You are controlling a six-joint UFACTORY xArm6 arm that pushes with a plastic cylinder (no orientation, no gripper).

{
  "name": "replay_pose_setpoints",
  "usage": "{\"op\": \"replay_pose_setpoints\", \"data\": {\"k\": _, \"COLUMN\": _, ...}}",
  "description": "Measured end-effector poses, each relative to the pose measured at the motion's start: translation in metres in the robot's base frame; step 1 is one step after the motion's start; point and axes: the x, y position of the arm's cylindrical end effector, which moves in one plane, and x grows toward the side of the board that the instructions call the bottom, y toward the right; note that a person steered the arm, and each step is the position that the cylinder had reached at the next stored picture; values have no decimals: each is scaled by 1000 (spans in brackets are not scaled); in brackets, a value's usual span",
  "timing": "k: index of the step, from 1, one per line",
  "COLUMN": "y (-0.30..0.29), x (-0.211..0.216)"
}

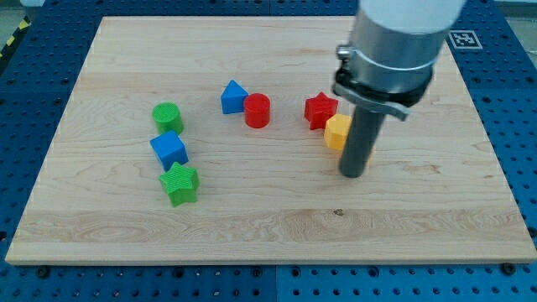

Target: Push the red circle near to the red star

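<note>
On the left part of the table (101,210) we see a green cylinder (167,117), then a blue cube (169,149) just nearer to us, and a green star (179,184) nearest of the three; they stand in a short column, close together. They have no part in our task.

Moving to the right, a blue block (232,96), which looks like a triangle or a small house, is touching the red circle (257,110) on its left side. The red circle stands near the middle of the table, a little toward the far edge. To its right, with a clear gap between, stands the red star (320,110). A yellow block (337,132) leans against the near right side of the star; its shape we cannot tell well, because our rod hides part of it.

Our tip (353,174) rests on the table just beside the yellow block, on its near right side, and well apart from the red circle. We have no jaws here, only the rod, so nothing is held.

We judge that the push is not begun. To do it well, we should bring the tip around the near side of the blocks, without disturbing the yellow block or the star, and place it left of the red circle, where the blue block leaves little room. Then we push slowly to the right, through the circle's centre, and stop before it strikes the star.
</note>
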Motion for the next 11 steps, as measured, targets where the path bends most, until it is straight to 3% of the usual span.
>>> {"op": "replay_pose_setpoints", "data": {"k": 2, "y": -125, "x": -42}}
{"op": "replay_pose_setpoints", "data": {"k": 3, "y": -154, "x": -73}}
{"op": "replay_pose_setpoints", "data": {"k": 4, "y": -149, "x": -112}}
{"op": "replay_pose_setpoints", "data": {"k": 5, "y": -128, "x": -119}}
{"op": "replay_pose_setpoints", "data": {"k": 10, "y": -83, "x": -85}}
{"op": "replay_pose_setpoints", "data": {"k": 11, "y": -83, "x": -121}}
